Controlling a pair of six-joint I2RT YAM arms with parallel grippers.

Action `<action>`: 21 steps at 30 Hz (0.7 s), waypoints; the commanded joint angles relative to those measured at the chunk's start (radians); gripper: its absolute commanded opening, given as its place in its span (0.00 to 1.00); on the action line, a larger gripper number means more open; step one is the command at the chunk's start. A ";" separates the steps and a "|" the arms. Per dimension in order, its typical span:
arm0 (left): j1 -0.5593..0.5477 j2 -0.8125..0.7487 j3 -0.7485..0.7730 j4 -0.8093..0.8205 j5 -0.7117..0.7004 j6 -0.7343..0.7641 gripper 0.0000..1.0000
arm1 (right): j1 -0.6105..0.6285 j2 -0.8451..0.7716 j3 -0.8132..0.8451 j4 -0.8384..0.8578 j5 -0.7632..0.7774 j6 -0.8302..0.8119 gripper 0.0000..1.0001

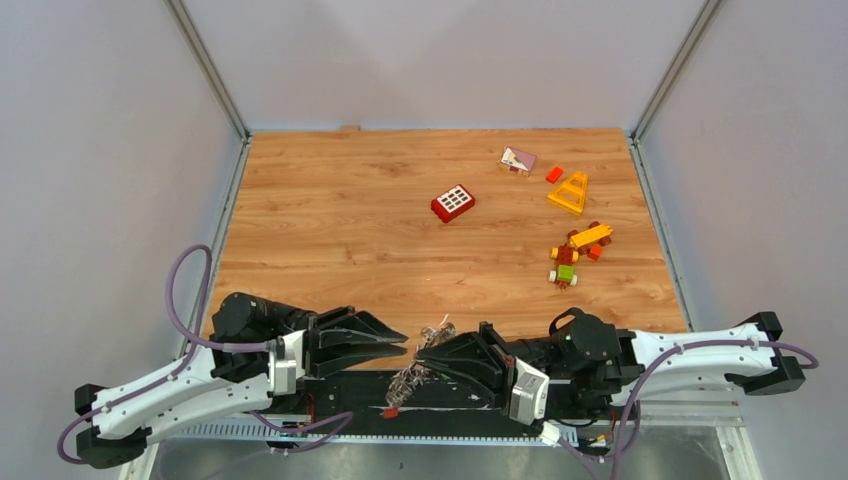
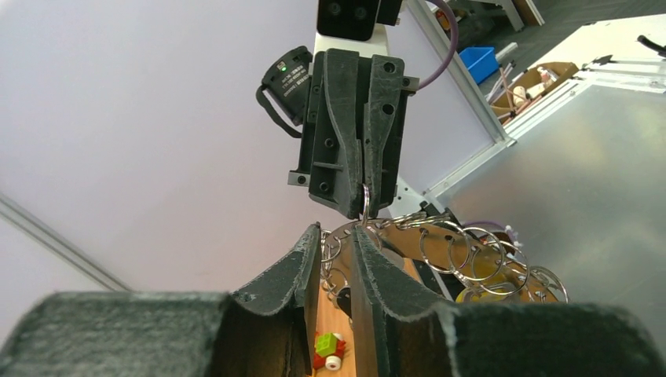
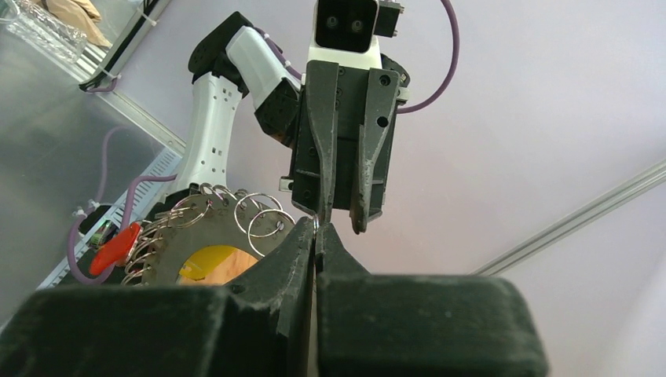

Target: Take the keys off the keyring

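Note:
The keyring [image 1: 421, 361] hangs in the air between my two grippers, over the table's near edge. In the right wrist view it is a grey disc [image 3: 174, 238] fringed with small wire rings. Silver keys [image 1: 403, 384] dangle below it, one with a red head [image 3: 113, 247]. My right gripper [image 3: 316, 228] is shut on a thin wire ring at the disc's edge. My left gripper [image 2: 338, 236] faces it tip to tip. Its jaws stand a narrow gap apart, with small rings [image 2: 336, 257] lying beyond that gap.
Toy bricks lie on the far half of the wooden table [image 1: 330, 230]: a red brick [image 1: 453, 203], a yellow triangle [image 1: 569, 192], a pale block [image 1: 517, 160] and a small toy car [image 1: 566, 266]. Metal rails [image 1: 215, 75] frame the sides.

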 commanded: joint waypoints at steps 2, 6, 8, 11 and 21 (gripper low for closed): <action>-0.018 0.012 -0.002 0.017 -0.008 -0.001 0.26 | -0.002 -0.005 0.011 0.141 0.033 -0.029 0.00; -0.019 0.010 0.002 -0.004 -0.009 0.011 0.26 | -0.001 -0.002 0.023 0.136 0.041 -0.035 0.00; -0.019 0.013 0.005 -0.033 -0.015 0.040 0.26 | -0.001 0.002 0.021 0.144 0.047 -0.043 0.00; -0.018 0.027 0.013 -0.049 -0.030 0.056 0.26 | -0.001 0.015 0.013 0.171 0.057 -0.048 0.00; -0.019 0.036 0.040 -0.080 -0.045 0.091 0.26 | -0.001 0.054 0.019 0.171 0.077 -0.063 0.00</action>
